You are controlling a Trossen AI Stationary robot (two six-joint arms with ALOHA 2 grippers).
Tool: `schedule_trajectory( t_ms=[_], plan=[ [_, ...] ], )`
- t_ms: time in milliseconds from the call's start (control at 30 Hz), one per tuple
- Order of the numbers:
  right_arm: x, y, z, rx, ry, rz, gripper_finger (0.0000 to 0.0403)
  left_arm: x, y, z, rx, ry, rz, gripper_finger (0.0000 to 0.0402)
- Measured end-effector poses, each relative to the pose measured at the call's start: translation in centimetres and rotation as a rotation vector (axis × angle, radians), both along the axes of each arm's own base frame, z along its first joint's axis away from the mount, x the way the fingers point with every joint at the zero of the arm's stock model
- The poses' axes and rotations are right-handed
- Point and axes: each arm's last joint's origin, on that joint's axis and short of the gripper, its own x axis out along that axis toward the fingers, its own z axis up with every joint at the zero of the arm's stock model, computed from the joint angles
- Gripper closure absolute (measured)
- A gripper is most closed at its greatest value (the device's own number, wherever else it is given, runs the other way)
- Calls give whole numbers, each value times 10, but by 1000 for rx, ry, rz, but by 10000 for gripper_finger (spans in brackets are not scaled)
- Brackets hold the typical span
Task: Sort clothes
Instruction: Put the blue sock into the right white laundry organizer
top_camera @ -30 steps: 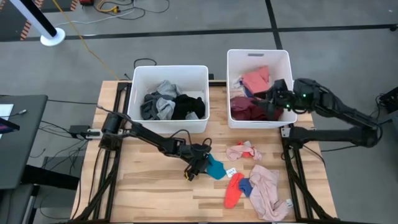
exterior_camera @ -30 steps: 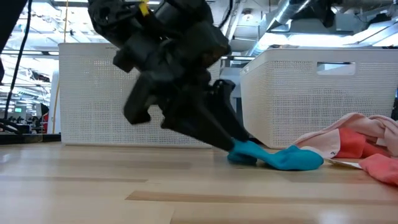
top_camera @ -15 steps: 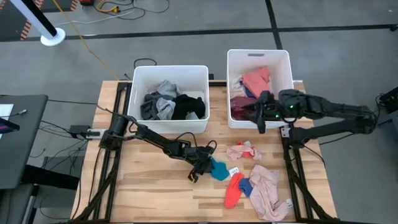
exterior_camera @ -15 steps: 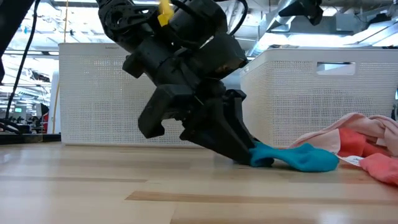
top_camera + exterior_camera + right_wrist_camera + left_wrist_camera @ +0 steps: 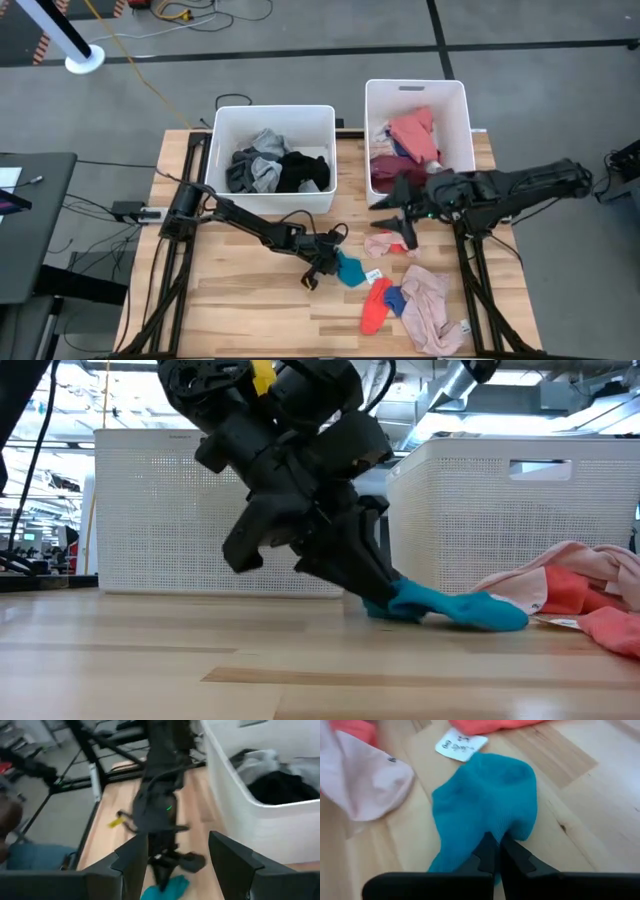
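The left gripper (image 5: 328,260) is pressed together on the near end of a teal sock (image 5: 485,800), whose length runs rightward toward the pink garments (image 5: 428,305). The left bin (image 5: 222,120) stands behind it. The right gripper (image 5: 404,222) hovers spread over a pink cloth (image 5: 385,245).

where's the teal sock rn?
High view: the teal sock lies on the table near its middle, in front of the left bin, pinched by the shut left pincer, with a small white tag just beside it.
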Motion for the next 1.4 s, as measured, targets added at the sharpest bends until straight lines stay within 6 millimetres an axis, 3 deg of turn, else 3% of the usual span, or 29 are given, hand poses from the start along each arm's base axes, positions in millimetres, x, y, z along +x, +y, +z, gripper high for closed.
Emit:
schedule_trajectory(
  t_ms=[433, 867, 1100, 1400],
  plan=[
    [15, 45, -23, -58, 93, 105, 180, -26, -7, 76, 85, -90, 13, 401],
    [58, 80, -72, -103, 207, 158, 180, -54, -5, 132, 140, -187, 126, 401],
    [70, 82, -91, -171, 239, 72, 180, -59, -5, 143, 82, -210, 117, 401],
    [72, 84, -85, -302, 151, -9, 180, -60, -6, 144, 36, -205, 105, 401]
  ],
)
